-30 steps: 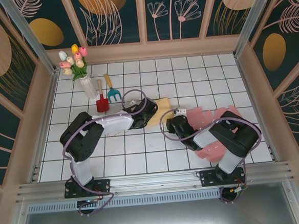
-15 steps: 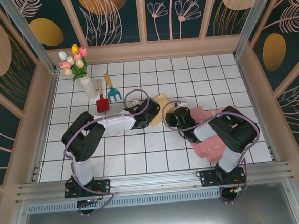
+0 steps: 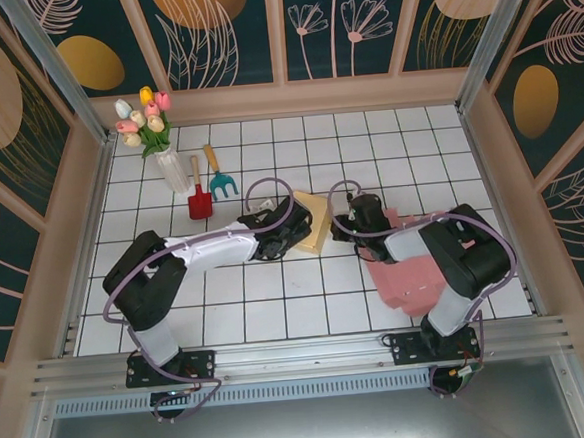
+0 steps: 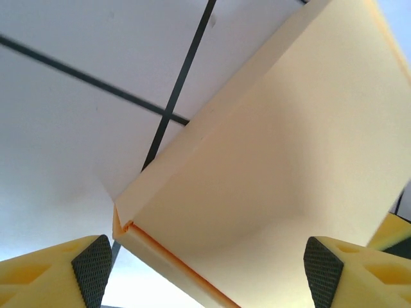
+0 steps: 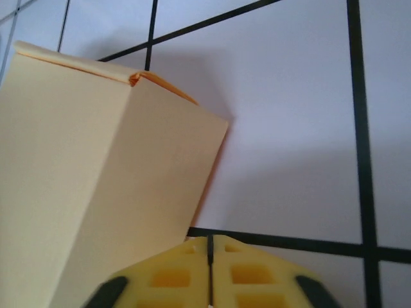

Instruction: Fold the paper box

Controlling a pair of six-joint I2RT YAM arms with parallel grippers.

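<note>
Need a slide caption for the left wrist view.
Open left gripper flanks the cream paper box's folded corner on the white tiled table.

You are losing the paper box off-frame past the left gripper, and the right arm is covering part of the pink sheet.

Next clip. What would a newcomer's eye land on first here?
The pale yellow box mid-table, flanked by the grippers: the left gripper is open astride its corner, and the right gripper is shut beside it. After that, the pink sheets at the right and the tulips at the far left.
</note>
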